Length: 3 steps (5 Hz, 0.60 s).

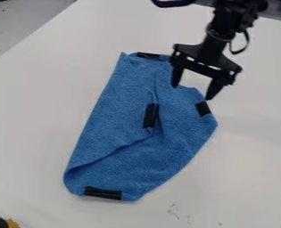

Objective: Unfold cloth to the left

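The gripper [193,92] hangs over the upper right part of the cloth, its two fingers spread wide and nothing held between them. One fingertip is above the cloth's top right portion, the other by its right edge near a black tape patch [202,108]. The blue cloth [121,107] lies folded and wrinkled on the white table [41,102]. A folded layer's edge runs from the lower left up to the middle, where another black patch [150,116] sits. More black patches mark the bottom end [103,193] and the top [148,55].
A black and yellow object [1,221] is at the lower left corner. The table's edge runs diagonally across the upper left, with a grey floor beyond. Faint marks [173,211] show on the table below the cloth.
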{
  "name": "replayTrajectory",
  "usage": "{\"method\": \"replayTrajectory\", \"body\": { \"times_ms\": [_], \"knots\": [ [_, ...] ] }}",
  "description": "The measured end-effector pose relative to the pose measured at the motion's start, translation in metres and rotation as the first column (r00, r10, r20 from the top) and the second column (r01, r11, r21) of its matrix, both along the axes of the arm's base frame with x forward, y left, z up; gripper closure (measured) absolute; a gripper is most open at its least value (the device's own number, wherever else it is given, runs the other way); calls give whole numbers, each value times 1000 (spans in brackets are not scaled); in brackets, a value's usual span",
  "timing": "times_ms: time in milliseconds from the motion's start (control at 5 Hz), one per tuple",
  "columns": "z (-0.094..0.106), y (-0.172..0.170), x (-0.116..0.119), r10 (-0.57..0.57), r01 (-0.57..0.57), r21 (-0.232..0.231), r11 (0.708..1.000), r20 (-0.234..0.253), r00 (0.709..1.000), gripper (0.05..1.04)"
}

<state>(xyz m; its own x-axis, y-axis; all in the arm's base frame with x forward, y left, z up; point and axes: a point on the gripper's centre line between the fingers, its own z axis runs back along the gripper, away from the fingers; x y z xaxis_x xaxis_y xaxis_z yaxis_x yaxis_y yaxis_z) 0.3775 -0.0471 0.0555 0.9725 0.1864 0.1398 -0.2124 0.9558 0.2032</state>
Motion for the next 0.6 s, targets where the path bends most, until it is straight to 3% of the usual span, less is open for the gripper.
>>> {"method": "replayTrajectory", "body": {
  "times_ms": [400,600],
  "knots": [
    [-15,40,-41,154,-154,-40,987,-2,988,82],
    [-22,43,-46,184,-184,-60,981,-7,983,82]
  ]
}}
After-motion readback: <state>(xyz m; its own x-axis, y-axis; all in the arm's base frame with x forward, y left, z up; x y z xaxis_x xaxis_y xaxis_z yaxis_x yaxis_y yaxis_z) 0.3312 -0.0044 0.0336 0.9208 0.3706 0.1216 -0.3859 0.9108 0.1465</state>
